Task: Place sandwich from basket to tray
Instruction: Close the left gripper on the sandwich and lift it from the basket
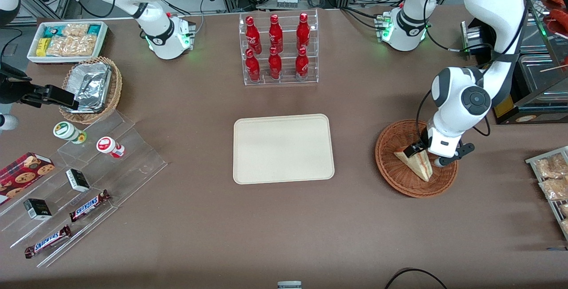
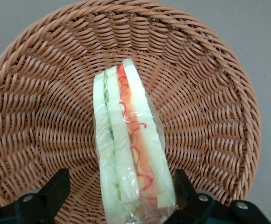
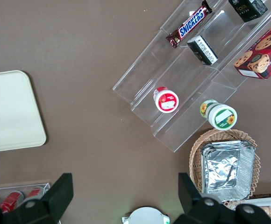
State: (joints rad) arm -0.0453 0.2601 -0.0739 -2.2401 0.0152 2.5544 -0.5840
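The gripper (image 2: 121,196) hangs above the basket (image 1: 390,171), jaws apart astride the sandwich (image 2: 128,149). Best close gently on the bread faces before lifting toward the tray (image 1: 283,148).

Sandwich (image 1: 417,162) in basket (image 1: 390,171), hand (image 1: 428,153) above.

From my station I see the pincer (image 1: 427,153) above the basket (image 1: 392,171), its fingers (image 2: 56,189) spread on either side of the sandwich (image 1: 417,164) with bare wicker showing in the gaps, so only the low woven rim hems the sandwich in. Between the basket and the tray (image 1: 283,148) I see bare brown desk (image 1: 355,218) with nothing standing on it. The rack of red bottles (image 1: 277,49) stands farther from the front camera than the tray, well apart from it.
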